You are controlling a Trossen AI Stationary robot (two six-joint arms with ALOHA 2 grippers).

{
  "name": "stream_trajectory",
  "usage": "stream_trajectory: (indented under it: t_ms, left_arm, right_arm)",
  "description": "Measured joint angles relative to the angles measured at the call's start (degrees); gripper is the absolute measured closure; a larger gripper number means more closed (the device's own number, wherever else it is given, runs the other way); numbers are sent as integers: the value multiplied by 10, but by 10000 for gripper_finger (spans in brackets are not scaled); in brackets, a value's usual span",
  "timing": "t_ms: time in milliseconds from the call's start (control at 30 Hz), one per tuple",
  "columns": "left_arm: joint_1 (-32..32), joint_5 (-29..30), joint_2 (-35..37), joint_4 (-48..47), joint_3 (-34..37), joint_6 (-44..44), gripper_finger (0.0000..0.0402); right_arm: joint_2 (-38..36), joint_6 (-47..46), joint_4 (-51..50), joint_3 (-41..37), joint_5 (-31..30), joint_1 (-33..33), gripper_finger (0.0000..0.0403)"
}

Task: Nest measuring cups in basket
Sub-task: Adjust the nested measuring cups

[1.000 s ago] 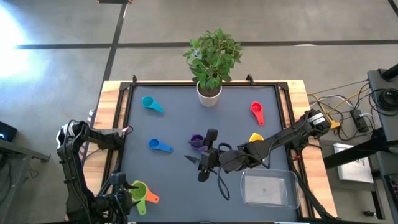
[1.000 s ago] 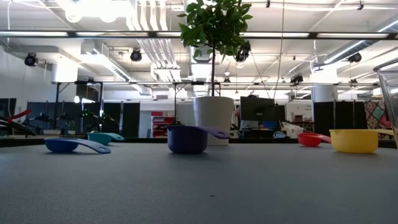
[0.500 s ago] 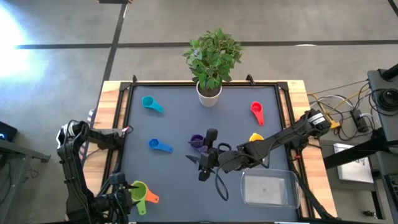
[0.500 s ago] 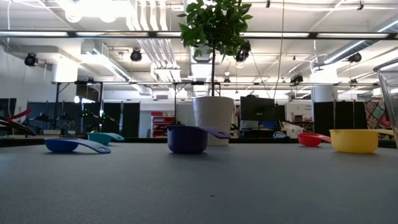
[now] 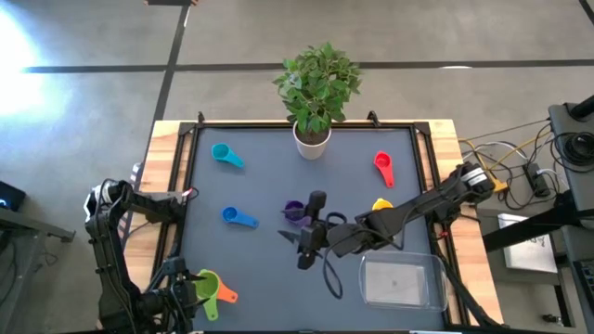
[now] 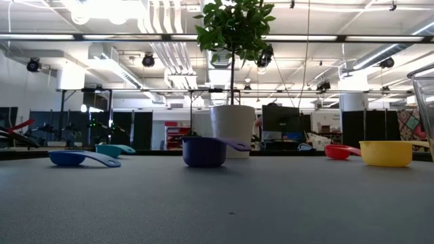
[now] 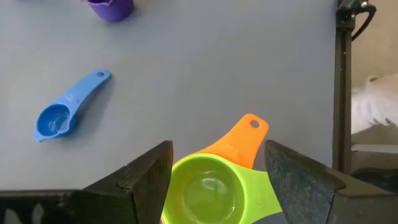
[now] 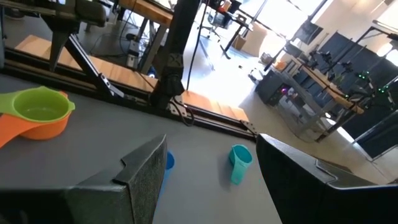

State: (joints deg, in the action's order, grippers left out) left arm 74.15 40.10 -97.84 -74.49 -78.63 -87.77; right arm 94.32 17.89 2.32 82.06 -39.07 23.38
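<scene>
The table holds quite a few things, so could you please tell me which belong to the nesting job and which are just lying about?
Part of the job:
- teal cup
- blue cup
- purple cup
- red cup
- yellow cup
- green cup sitting in the orange cup
- clear basket

Just lying about:
- potted plant
- cables off the table

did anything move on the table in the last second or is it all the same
Nothing visibly changed. The right gripper still hovers open near the purple cup, the left gripper stays open over the green cup, and the basket holds no cups.
</scene>
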Motion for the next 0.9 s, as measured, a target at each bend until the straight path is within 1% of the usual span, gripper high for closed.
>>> stream_trajectory:
  t_ms: [300,567,800,900]
  left_arm:
    - [0,0,0,0,0,2,167]
    - [0,-1,0,0,0,-2,167]
    - [0,-1,0,0,0,-2,167]
    - [0,-1,0,-1,0,-2,167]
  right_arm:
    - [-17,-45,-56,0,0,5,165]
    - [-40,-92,-125,0,0,17,165]
    - [-42,-143,-196,0,1,28,165]
    - [-42,-159,-212,0,0,33,165]
